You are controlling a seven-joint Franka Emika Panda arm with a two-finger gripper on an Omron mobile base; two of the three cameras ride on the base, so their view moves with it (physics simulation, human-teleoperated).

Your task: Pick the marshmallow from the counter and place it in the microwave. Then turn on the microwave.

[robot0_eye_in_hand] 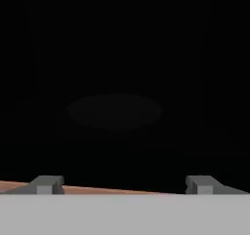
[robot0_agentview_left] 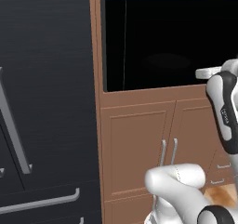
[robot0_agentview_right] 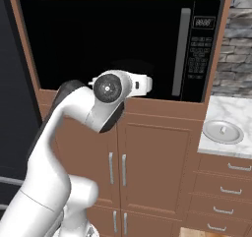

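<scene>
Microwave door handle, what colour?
Grey, a vertical bar on the black microwave; the door handle shows best in the right base view.

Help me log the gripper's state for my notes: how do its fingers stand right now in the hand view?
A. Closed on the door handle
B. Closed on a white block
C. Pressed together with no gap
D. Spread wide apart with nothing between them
D: in the hand view the gripper has its tips far apart, with only the dark microwave cavity between them.
</scene>
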